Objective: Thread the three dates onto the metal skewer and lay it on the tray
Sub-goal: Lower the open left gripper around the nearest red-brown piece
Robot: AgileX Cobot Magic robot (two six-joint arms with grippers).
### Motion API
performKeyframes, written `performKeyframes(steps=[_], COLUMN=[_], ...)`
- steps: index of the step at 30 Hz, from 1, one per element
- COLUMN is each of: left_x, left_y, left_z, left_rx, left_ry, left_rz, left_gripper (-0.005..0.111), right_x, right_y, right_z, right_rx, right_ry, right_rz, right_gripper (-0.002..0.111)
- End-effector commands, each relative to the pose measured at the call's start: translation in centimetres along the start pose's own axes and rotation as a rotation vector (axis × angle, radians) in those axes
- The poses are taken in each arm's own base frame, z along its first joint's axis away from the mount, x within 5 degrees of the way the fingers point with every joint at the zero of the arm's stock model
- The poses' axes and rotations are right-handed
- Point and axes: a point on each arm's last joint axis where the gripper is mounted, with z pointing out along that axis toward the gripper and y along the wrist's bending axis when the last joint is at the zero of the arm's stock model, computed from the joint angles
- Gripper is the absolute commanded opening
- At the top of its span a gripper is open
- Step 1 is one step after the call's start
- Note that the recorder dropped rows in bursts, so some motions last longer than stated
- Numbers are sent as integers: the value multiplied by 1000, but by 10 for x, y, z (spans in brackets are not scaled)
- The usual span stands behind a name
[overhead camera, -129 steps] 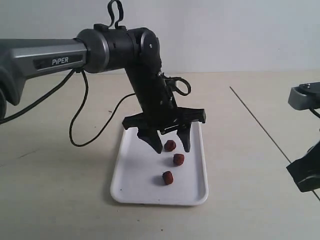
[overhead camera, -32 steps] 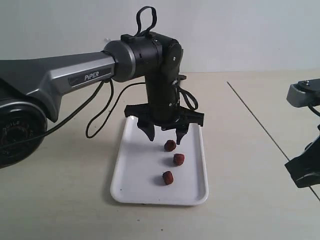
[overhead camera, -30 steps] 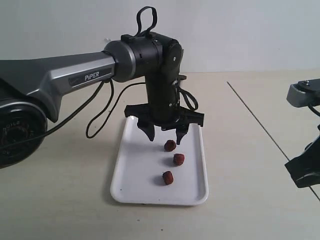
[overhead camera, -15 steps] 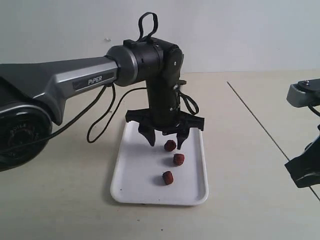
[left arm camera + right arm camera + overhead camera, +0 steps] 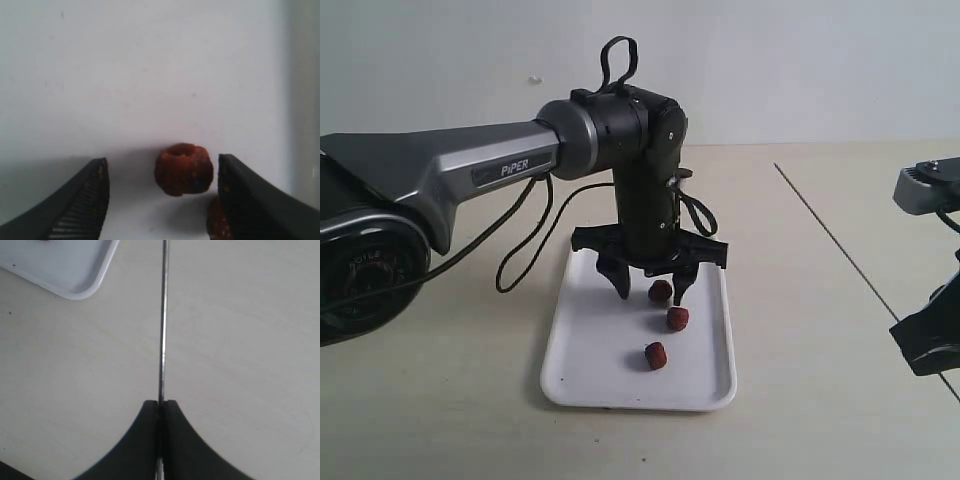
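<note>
Hanging over the tray [image 5: 585, 350], the left hand [image 5: 651, 296] is spread astride the farthest date [image 5: 660, 291]; all three dates [image 5: 677, 319] lie on the tray. Its wrist view shows the farthest date [image 5: 183, 169] clear of both fingers [image 5: 85, 200]. The exterior view and the right wrist view show the right hand [image 5: 161, 405] pinching the metal skewer [image 5: 162, 315], seen against the surface [image 5: 240, 340] near a tray corner.

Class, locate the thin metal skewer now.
In the exterior view the thin grey metal skewer slants right of the white rectangular tray, clear of it, clamped in the right end effector.
</note>
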Motion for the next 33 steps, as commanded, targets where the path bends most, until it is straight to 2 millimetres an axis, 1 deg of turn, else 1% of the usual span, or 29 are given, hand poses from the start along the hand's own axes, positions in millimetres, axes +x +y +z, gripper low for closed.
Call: performKeyframes(steps=[1, 8, 15, 22, 26, 28, 33], left_x=[-1, -3, -1, -1, -3, -4, -4], left_y=[2, 2, 2, 3, 4, 4, 4], left_z=[-3, -3, 10, 9, 9, 9, 9], left_rx=[-15, -19, -25, -28, -41, -48, -48], left_ry=[-14, -31, -3, 4, -14, -23, -25], left_rz=[6, 30, 60, 60, 121, 195, 218], left_gripper=[62, 62, 62, 62, 62, 62, 62], right_x=[0, 0, 0, 0, 0, 0, 0], right_y=[-1, 0, 0, 0, 0, 0, -1], right_z=[0, 0, 0, 0, 0, 0, 0], right_rx=[-2, -3, -3, -3, -3, -3, -1], right_ry=[-5, -4, -4, -4, -4, -4, -9], right_rz=[-1, -1, -1, -1, -1, -1, -1], right_gripper=[0, 0, 0, 0, 0, 0, 0])
